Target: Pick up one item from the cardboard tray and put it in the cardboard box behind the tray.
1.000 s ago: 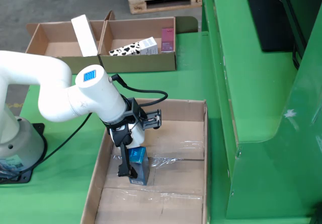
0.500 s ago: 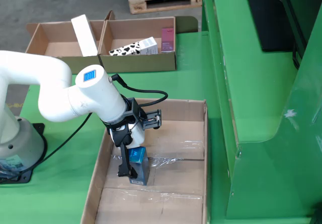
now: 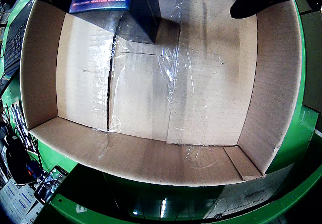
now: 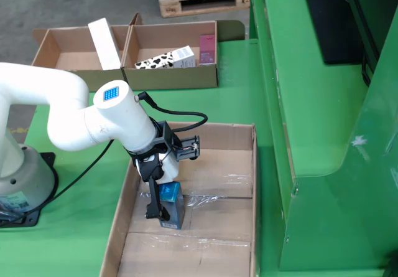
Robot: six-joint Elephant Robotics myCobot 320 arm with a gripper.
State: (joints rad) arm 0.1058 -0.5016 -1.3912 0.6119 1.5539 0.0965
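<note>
Side view: a small blue box (image 4: 171,203) is seen standing upright in the tray (image 4: 245,165), near its left wall. The fingers (image 4: 163,210) are lowered around it, one dark finger on its left side, so it can be lifted. Whether the box is squeezed yet cannot be told. In the view riding on the fingers, the blue box (image 3: 118,2) is seen at the top, between the dark finger tips. The target box (image 4: 174,78) lies far behind the fingers on the bench (image 4: 236,103).

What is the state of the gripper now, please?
Gripper: jaws around the dark blue box in the tray; whether they are shut on it cannot be told.
</note>
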